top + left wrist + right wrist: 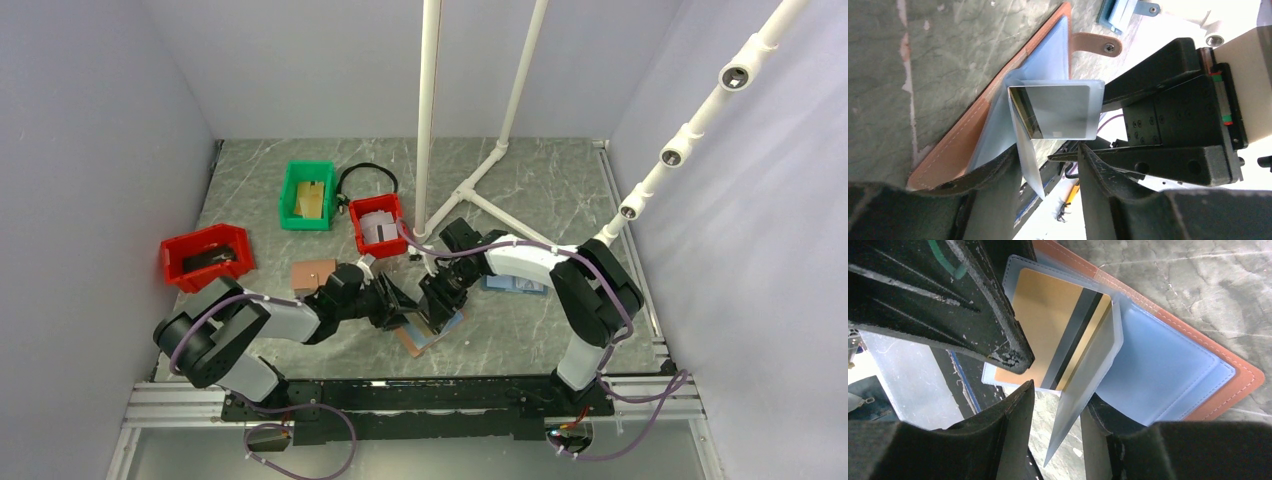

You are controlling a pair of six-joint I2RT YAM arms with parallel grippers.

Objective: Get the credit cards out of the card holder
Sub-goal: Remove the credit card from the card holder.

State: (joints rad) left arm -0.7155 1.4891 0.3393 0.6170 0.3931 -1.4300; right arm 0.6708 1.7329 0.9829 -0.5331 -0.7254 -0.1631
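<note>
Card holder [428,337] lies open on table [560,190] btwn my grippers; left gripper [1048,155], right gripper [1060,400] both spread astride clear sleeve [1088,380], nothing pinched; pin holder flat w/ one, nip card [1048,325] edge, pull straight.

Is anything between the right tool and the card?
Yes. The card sits inside a clear sleeve, and a loose leaf stands up between the fingers of the right tool, in front of the card.
</note>
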